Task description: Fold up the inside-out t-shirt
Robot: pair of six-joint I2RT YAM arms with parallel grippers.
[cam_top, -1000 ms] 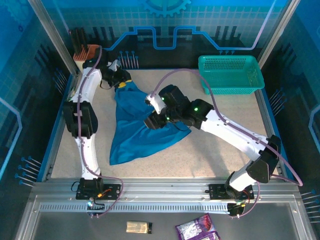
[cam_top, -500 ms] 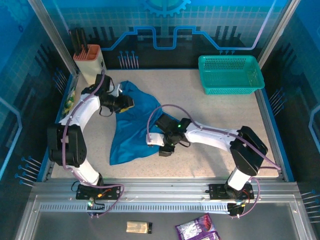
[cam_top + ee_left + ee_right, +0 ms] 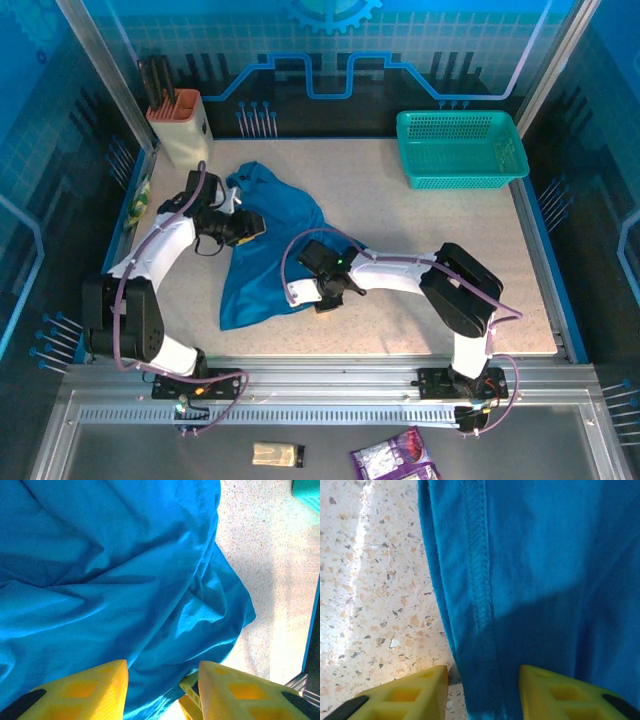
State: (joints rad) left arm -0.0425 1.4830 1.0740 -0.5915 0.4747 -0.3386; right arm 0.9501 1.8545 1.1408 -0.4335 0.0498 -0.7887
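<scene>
**As both arms worked the blue tee**

Where the near hem of the inside-out t-shirt (image 3: 270, 250) lay flat on the speckled table (image 3: 420, 240), the right gripper (image 3: 482, 672) stood low over it. Its jaws were spread astride the stitched hem, and a sliver of bare table showed beside one yellow finger (image 3: 415, 685), so nothing was pinched. The shirt sat crumpled left of centre, broad at the near end and narrowing toward the far end. Farther back, the left gripper (image 3: 161, 666) was at the shirt's left edge. Rumpled cloth lay well below its parted fingers; they gripped none of it. At the far right stood a teal mesh basket (image 3: 460, 150), well apart from the shirt. A tan tool holder (image 3: 182, 125) sat in the far left corner.
</scene>
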